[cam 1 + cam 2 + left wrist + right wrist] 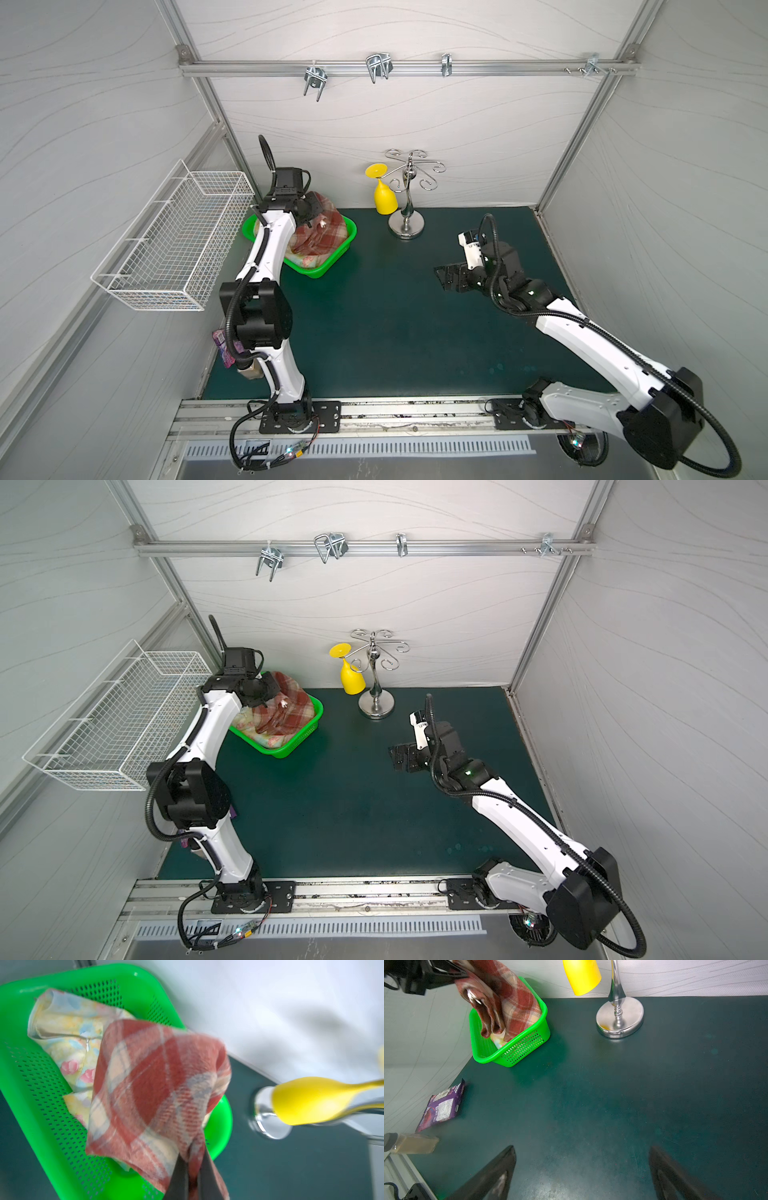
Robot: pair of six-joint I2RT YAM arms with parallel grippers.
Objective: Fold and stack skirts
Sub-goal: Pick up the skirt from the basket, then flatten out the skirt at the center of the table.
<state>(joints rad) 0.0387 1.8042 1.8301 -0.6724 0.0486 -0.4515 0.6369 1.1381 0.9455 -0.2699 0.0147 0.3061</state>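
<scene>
Plaid skirt (pixel 153 1088) hangs half out of the green basket (pixel 41 1095), an edge pinched in the clenched left gripper (pixel 192 1178), likely to bring it out for folding. Floral skirt (pixel 68 1028) lies inside, underneath. Right gripper (pixel 581 1149) hovers spread and empty, well away from the basket.

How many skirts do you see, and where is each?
2. The plaid skirt hangs from the left gripper into the green basket; the floral skirt lies inside it, underneath. Others may be hidden.

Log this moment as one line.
left gripper: shut on plaid skirt, hanging into green basket | floral skirt: in basket | right gripper: open, empty
</scene>
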